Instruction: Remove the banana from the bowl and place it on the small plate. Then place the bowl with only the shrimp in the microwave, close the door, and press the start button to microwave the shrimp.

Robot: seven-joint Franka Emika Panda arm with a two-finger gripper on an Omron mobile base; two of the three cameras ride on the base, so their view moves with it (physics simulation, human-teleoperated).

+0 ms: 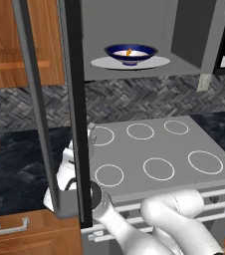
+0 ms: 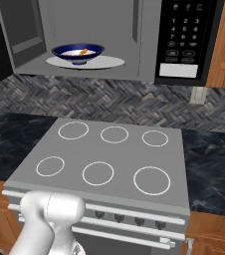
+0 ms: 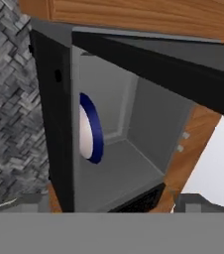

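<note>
Inside the microwave (image 2: pixel 149 40) sits 1 bowl (image 2: pixel 77 52) holding 1 shrimp (image 2: pixel 83 51); the door (image 1: pixel 74 109) edge hides the end effector, jaws spread wide.

The bowl (image 1: pixel 130 53) is seen resting on the pale turntable disc (image 1: pixel 157 62) inside the grey cavity of the microwave (image 1: pixel 189 35), and the shrimp (image 1: pixel 129 52) lies in its white inside. The door (image 1: pixel 77 109) is swung open toward the camera, its dark frame crossing the picture from top to bottom. Below, a grey stovetop (image 1: pixel 159 149) with white burner rings is shown, and the white arm (image 1: pixel 149 224) is bent in front of it.
</note>
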